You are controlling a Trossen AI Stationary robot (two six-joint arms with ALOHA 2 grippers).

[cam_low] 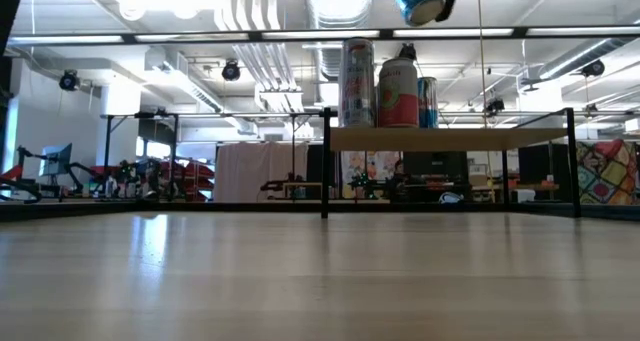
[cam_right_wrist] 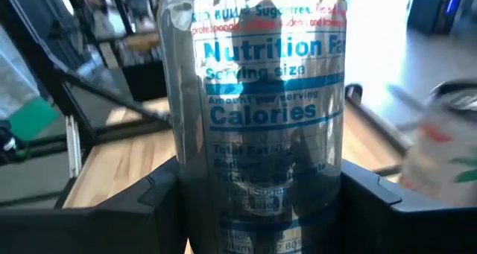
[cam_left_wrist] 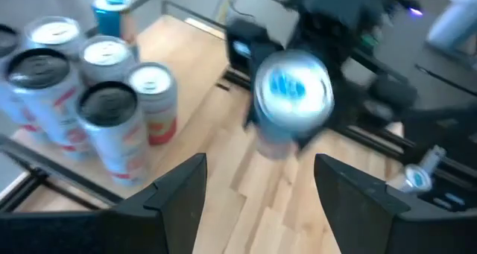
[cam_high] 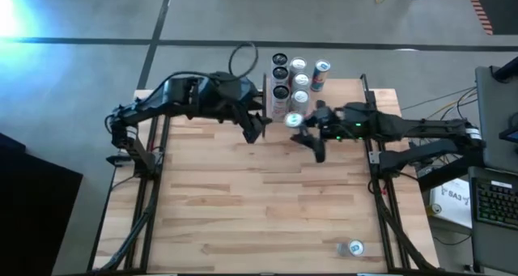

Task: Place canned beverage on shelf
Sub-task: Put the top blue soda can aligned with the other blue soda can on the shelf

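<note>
Butcher-block tabletop (cam_high: 259, 195) carries a pale wood shelf framed in black rods (cam_low: 450, 138), already stocked with upright cans (cam_high: 290, 80). Right gripper (cam_high: 298, 126) pinches a silver-and-blue beverage can (cam_right_wrist: 261, 127) between its fingers, held aloft just short of the shelf — transport step, in my judgement. Can's long axis appears tilted, its top facing the left gripper (cam_high: 261, 129), which is spread and empty nearby. Next: level it over a free spot beyond — then lower.

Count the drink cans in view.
9: seven cans stand on the shelf; the held can is in the right gripper beside it; a lone can sits near the tabletop's opposite edge. Others may be hidden.
</note>
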